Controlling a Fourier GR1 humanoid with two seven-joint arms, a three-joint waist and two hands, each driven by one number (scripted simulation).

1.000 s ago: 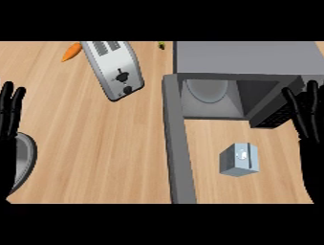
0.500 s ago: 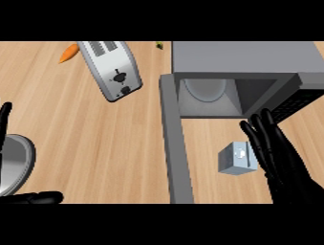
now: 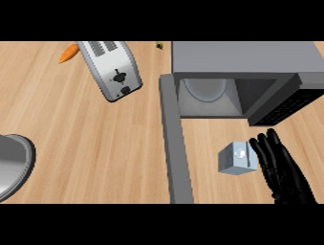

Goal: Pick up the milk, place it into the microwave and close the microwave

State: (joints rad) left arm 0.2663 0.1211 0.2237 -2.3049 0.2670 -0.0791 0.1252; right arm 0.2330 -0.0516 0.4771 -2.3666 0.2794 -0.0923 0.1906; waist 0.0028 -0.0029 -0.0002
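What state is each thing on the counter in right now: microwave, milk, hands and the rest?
microwave: open, nothing but its turntable inside
microwave door: swung fully out toward the robot
milk: upright on the counter in front of the microwave, not lifted
right hand: open, fingers straight, right beside the milk
left hand: out of view
toaster: lying at an angle, slots empty
carrot: lying beside the toaster

We count one microwave [image 3: 245, 60], one milk carton [image 3: 235, 159], one toaster [image 3: 110, 69], one carrot [image 3: 68, 52] — and one hand [image 3: 283, 172].
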